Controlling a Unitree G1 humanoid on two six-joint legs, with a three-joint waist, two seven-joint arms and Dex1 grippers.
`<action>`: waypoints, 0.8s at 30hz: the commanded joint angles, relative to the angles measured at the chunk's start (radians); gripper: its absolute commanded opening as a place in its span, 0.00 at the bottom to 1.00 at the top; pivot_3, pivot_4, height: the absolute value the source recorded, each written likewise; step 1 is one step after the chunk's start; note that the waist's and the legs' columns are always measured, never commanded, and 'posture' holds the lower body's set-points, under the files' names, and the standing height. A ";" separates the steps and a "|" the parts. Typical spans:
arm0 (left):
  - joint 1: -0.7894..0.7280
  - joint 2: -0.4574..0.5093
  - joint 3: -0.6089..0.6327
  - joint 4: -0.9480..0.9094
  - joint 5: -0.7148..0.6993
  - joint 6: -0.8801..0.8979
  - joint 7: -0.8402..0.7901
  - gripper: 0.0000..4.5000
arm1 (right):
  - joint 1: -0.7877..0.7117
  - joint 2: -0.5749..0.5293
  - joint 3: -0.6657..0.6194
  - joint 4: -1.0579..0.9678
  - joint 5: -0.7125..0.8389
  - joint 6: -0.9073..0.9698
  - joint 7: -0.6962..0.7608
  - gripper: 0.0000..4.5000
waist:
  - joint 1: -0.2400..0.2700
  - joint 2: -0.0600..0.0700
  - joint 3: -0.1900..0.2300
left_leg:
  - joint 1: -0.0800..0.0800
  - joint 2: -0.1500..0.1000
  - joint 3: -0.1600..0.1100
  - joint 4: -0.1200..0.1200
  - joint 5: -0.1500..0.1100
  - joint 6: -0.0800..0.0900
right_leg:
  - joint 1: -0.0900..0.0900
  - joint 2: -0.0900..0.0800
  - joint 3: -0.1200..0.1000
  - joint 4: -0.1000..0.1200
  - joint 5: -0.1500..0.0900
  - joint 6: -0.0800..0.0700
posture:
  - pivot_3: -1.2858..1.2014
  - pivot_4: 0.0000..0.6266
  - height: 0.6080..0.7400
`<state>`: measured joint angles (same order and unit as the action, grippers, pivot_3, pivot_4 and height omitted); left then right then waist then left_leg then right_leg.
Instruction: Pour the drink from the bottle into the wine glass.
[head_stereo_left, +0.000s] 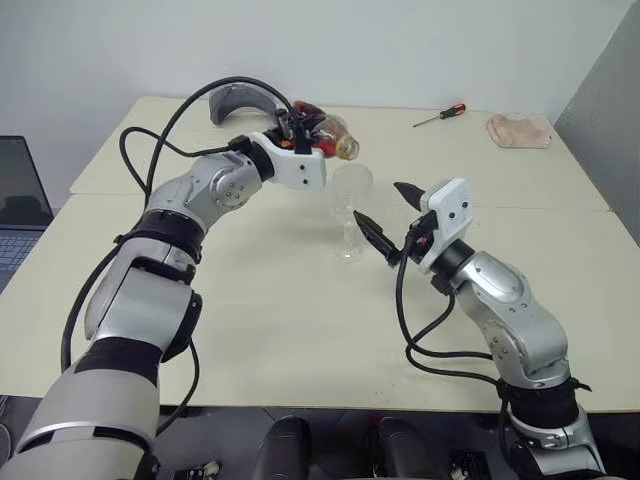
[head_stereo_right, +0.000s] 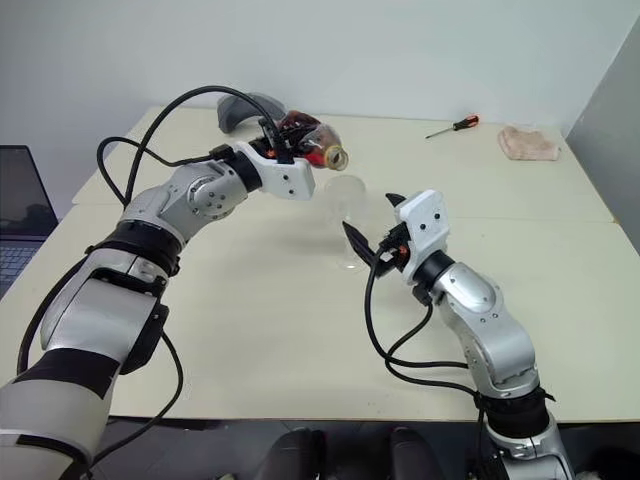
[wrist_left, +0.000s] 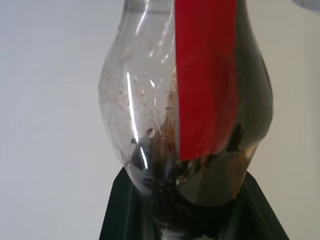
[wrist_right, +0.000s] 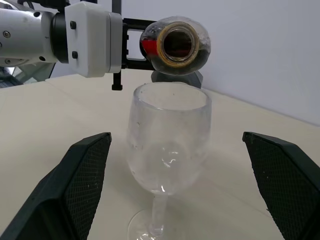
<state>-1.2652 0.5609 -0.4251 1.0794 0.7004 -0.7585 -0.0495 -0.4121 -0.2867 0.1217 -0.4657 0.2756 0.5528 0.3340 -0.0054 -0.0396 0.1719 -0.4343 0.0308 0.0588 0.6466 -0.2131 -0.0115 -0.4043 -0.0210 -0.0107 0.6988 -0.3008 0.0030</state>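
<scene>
Left gripper (head_stereo_left: 300, 135), at upper centre, is clamping the bottle (head_stereo_left: 326, 132), its long axis lying near level, open mouth pointing over the wine glass (head_stereo_left: 350, 212), which is standing on the counter (head_stereo_left: 270, 320) just below. Right gripper (head_stereo_left: 385, 215), spread wide, is flanking the glass without touching. Drink (wrist_right: 192, 61) is pooling inside, seemingly unpoured.

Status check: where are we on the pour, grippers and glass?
Left gripper shut on bottle, tipped over wine glass. Right gripper open either side of the glass, not touching. No drink in glass yet. Nothing in the way.
</scene>
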 joint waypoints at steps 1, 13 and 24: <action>-0.053 0.024 0.007 -0.004 0.005 -0.018 0.044 0.16 | -0.020 0.002 0.001 -0.037 -0.003 -0.001 0.005 1.00 | 0.000 0.000 0.000 | 0.000 0.000 0.000 0.000 0.000 0.000 | 0.000 0.000 0.000 0.000 0.000 0.000 | 0.52 0.24 1.00; -0.083 0.049 -0.040 0.019 0.073 -0.033 0.123 0.16 | -0.033 0.005 0.004 -0.034 -0.006 0.009 0.004 1.00 | 0.001 0.000 0.000 | 0.000 0.000 0.000 0.000 0.000 0.000 | 0.000 0.000 0.000 0.000 0.000 0.000 | 0.52 0.24 1.00; -0.107 0.052 -0.070 0.044 0.112 -0.038 0.182 0.16 | -0.038 0.001 0.005 -0.034 -0.020 0.020 0.004 1.00 | 0.000 0.000 0.000 | 0.000 0.000 0.000 0.001 0.000 -0.001 | 0.000 0.000 0.000 0.001 0.000 0.000 | 0.52 0.24 1.00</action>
<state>-1.3192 0.5944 -0.5040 1.1364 0.8126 -0.7935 0.1020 -0.4273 -0.2844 0.1384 -0.4658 0.2563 0.5778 0.3342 -0.0052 -0.0396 0.1719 -0.4343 0.0306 0.0590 0.6474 -0.2126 -0.0122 -0.4044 -0.0211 -0.0107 0.6997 -0.3008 0.0030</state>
